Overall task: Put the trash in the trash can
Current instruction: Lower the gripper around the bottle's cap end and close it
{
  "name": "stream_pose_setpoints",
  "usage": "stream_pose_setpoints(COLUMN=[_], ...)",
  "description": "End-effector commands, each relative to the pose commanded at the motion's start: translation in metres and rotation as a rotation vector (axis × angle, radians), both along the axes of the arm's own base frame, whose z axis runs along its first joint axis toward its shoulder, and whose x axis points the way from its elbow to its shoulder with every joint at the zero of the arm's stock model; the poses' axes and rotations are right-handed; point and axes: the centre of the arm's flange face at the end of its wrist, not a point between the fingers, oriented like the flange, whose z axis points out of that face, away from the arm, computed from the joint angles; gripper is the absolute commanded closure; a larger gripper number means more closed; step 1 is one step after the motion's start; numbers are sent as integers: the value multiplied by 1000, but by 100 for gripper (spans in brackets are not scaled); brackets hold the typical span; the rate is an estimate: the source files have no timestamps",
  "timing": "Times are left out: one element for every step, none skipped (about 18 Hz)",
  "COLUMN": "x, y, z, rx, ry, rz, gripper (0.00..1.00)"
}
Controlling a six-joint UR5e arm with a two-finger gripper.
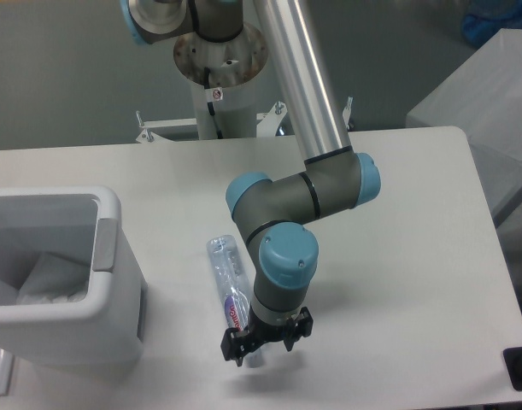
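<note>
One bottle (229, 284) is seen lying on the table (397, 256), right of the bin (73, 282), its cap end under the gripper (262, 343). The jaws are open. Being light, slick and crushable, it is best gripped gently across the labelled middle.

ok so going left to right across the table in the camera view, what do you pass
trash can → water bottle → gripper, down at the bottle's near end. The bottle lies flat on the white table, apart from the bin.
</note>
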Motion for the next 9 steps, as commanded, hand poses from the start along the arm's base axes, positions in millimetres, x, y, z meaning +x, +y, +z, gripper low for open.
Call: stream_pose_setpoints(x=[0, 1, 4, 6, 5, 7, 11, 11, 11], y=[0, -1, 1, 1, 0, 2, 5, 5, 5], z=[-5, -8, -10, -15, -16, -17, -18, -19, -18], rx=[-5, -9, -13, -22, -30, -36, -40, -41, -41], ry=[-6, -9, -12, -14, -5, 0, 7, 8, 8], rz=[1, 3, -1, -4, -3, -5, -13, -11, -11], gripper=[14, 15, 16, 16, 17, 18, 19, 21, 25])
